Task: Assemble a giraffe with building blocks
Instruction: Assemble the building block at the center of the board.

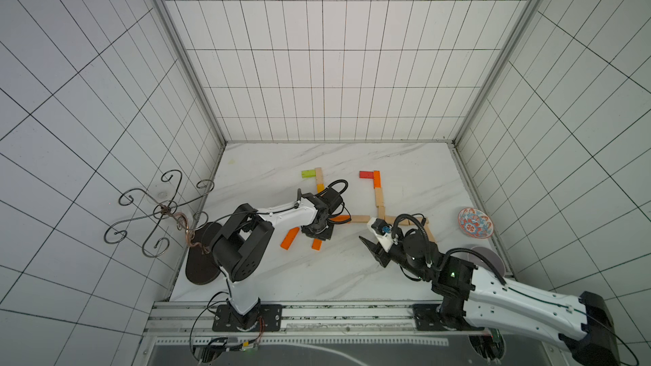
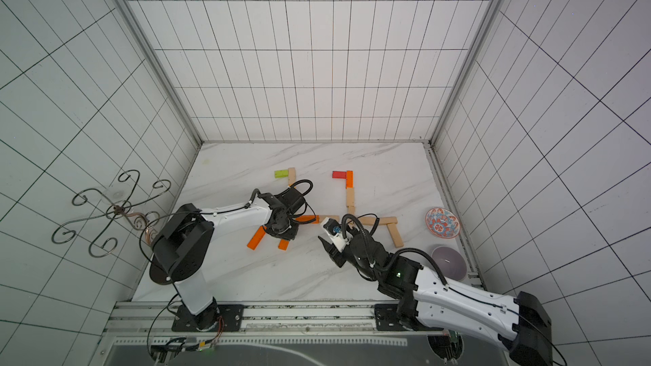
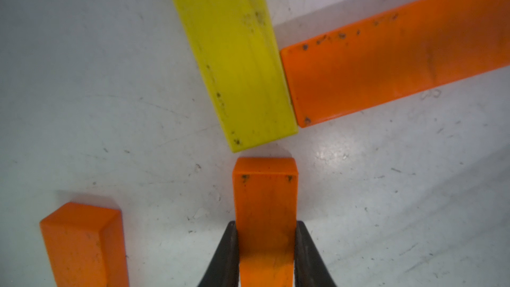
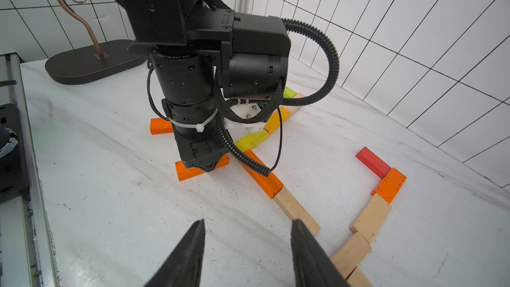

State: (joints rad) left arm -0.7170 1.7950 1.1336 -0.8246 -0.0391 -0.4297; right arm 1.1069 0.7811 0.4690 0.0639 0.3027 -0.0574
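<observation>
Orange block, pinched across its narrow sides by the left hand, seems light, stiff, slick; right hand open, empty.

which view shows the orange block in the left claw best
Left wrist: the orange block is close up, pinched in the left claw. In both top views the arm hides all but its end; the right wrist shows its side.

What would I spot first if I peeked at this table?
Bright blocks lie flat on the table in two giraffe shapes, one headed by a green block, one by a red block. The left gripper pinches an orange block among them. A curly metal stand sits at the left edge.
</observation>
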